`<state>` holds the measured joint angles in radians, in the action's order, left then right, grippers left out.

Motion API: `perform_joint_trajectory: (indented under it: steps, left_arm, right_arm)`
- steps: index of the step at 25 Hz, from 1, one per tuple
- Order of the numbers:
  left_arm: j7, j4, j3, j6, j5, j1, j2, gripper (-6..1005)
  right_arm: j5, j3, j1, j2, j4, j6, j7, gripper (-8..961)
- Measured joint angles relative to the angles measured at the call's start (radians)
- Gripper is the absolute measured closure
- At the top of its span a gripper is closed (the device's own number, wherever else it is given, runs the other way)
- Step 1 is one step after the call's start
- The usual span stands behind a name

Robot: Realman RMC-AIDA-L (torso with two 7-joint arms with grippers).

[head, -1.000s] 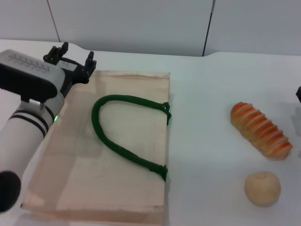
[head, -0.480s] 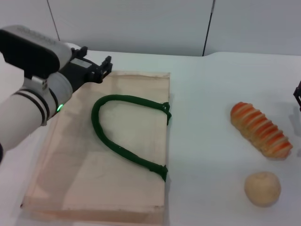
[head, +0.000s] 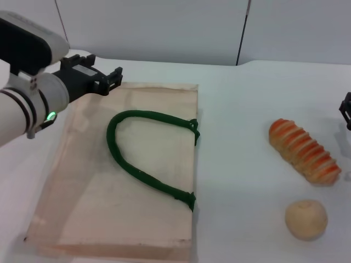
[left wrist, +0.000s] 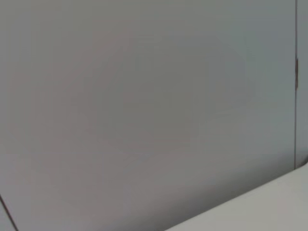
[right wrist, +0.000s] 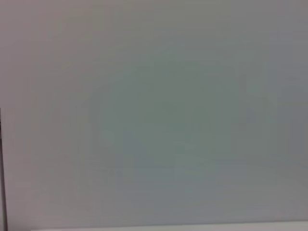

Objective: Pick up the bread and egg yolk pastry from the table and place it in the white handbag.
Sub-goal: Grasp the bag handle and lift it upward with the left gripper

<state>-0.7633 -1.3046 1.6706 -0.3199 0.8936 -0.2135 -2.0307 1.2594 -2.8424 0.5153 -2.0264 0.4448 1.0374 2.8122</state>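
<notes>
The beige handbag [head: 82,197] lies flat on the left half of the table, its dark green handle [head: 143,175] looping over it. To the right lies the striped bread [head: 304,150], and the round egg yolk pastry [head: 306,219] sits nearer to me, just below it. My left gripper [head: 104,74] hovers over the bag's far left corner, open and holding nothing. Only a black sliver of my right gripper [head: 346,112] shows at the right edge, beyond the bread. Both wrist views show no task objects.
The white table [head: 236,109] runs back to grey wall panels [head: 164,27]. My left forearm [head: 27,109] reaches in over the table's left side. The left wrist view catches a strip of table edge [left wrist: 269,207] under the wall.
My left arm has lifted and turned, so its gripper now points rightward along the bag's far edge instead of away from me. The right gripper sliver has crept slightly into view.
</notes>
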Motion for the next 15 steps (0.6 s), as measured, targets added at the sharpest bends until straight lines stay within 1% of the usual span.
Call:
perform_joint_trajectory:
  steps: [4,6,10,11,13,15]
  left_arm:
    - [0.02,-0.03,-0.04,-0.086,-0.037,-0.005,0.0,326]
    - [0.065,-0.054,-0.054,-0.139,-0.094,-0.011,0.0,326]
    - [0.188,-0.119,-0.064,-0.254,-0.252,-0.026,0.0,326]
    - [0.211,-0.141,-0.064,-0.299,-0.277,-0.033,0.0,326]
    - [0.215,-0.153,-0.064,-0.324,-0.281,-0.037,0.0,325]
    - [0.215,-0.177,-0.065,-0.4,-0.284,-0.052,0.0,325]
  right_arm:
    - [0.0,0.0,0.003,0.0,0.0,-0.003,0.0,93]
    - [0.0,0.0,0.008,0.0,0.0,-0.005,0.0,93]
    - [0.0,0.0,0.01,0.0,0.0,-0.007,0.0,93]
    - [0.0,0.0,0.01,0.0,0.0,-0.007,0.0,93]
    - [0.0,0.0,0.011,0.0,-0.002,-0.008,0.0,93]
    - [0.0,0.0,0.011,0.0,-0.007,-0.013,0.0,93]
